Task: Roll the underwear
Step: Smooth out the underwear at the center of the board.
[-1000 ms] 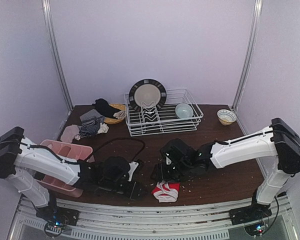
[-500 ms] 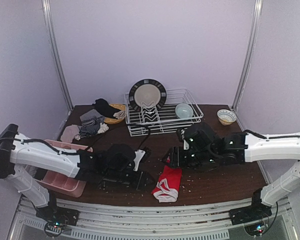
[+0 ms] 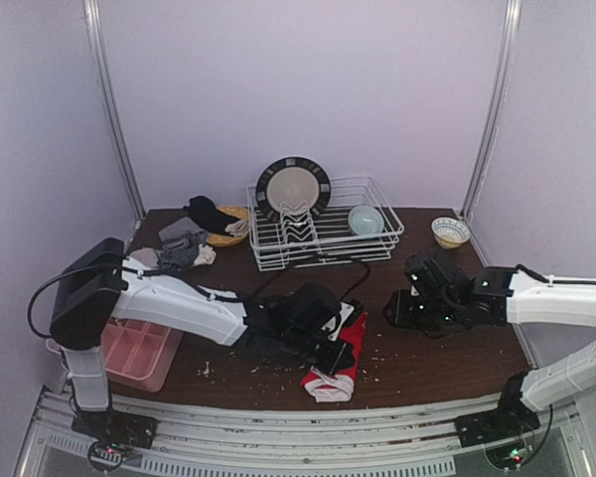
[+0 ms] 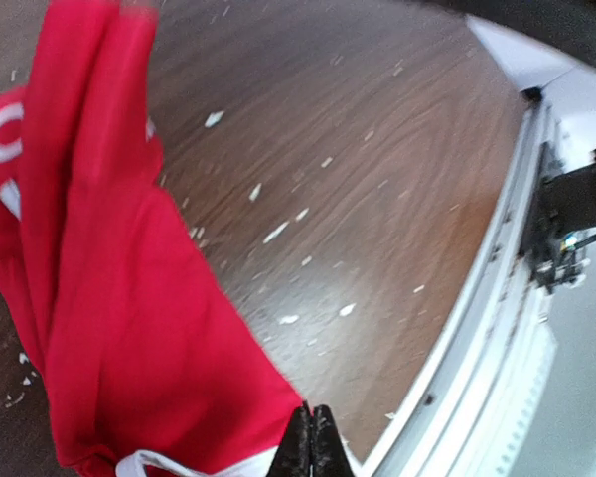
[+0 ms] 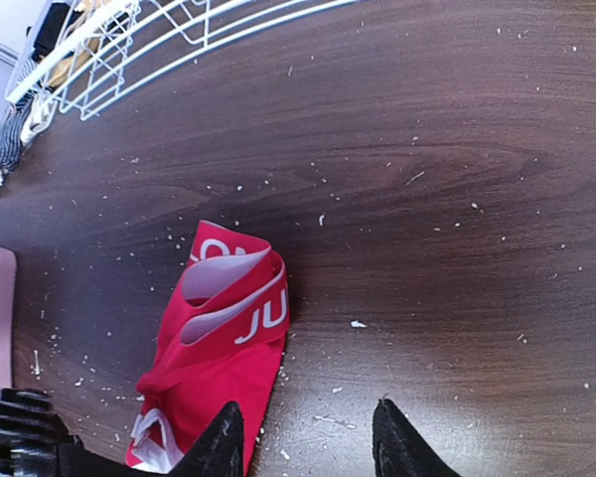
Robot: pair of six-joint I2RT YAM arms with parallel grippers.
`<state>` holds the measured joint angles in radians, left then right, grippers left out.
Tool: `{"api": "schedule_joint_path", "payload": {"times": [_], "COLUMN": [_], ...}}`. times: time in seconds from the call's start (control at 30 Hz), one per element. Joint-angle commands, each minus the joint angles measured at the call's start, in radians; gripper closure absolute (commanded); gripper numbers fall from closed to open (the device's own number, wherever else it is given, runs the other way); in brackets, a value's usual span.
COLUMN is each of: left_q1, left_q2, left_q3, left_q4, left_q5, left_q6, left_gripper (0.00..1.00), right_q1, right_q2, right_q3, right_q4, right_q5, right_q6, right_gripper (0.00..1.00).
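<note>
Caught at the start of a roll on the red cloth underwear with the white-lettered waistband (image 3: 340, 356); nothing rolled yet.

Found it lying loosely folded lengthwise on the dark wooden surface (image 3: 447, 360), close to the front edge and between the two arms. Noted the left gripper (image 4: 309, 443) pinched fully shut at the white-trimmed corner nearest the edge; could not tell whether any cloth was caught inside. Noted the right gripper (image 5: 306, 439) partly parted and empty, hanging off to the right, apart from the cloth. Judged the next move to call for a sure hold on that near end, then turning it over onto itself, with the far end pinned flat.
</note>
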<state>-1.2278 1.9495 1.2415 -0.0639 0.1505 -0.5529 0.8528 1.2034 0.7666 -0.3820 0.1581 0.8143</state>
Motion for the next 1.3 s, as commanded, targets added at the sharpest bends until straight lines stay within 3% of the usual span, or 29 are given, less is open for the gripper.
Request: {"api": "schedule_joint_path", "payload": {"times": [0.0, 0.47, 0.83, 1.27], "left_q1": [0.009, 0.076, 0.077, 0.077], "left_q2": [0.015, 0.025, 0.015, -0.035], "left_q3": [-0.029, -0.213, -0.288, -0.369], "left_q4": [0.003, 0.168, 0.204, 0.203], "left_q5": [-0.073, -0.057, -0.034, -0.03], "left_q6": [0.01, -0.108, -0.142, -0.156], "left_gripper": [1.0, 1.0, 1.0, 1.0], "right_q1": [-0.005, -0.006, -0.032, -0.099], "right_q2": [0.058, 0.292, 0.515, 0.695], "right_q3": [-0.02, 0.122, 0.273, 0.274], "right_q4": [0.059, 0.16, 0.161, 0.213], "right_q5": [-0.008, -0.12, -0.118, -0.136], "right_q6": [-0.014, -0.034, -0.058, -0.04], "right_gripper": [0.58, 0.88, 0.9, 0.92]}}
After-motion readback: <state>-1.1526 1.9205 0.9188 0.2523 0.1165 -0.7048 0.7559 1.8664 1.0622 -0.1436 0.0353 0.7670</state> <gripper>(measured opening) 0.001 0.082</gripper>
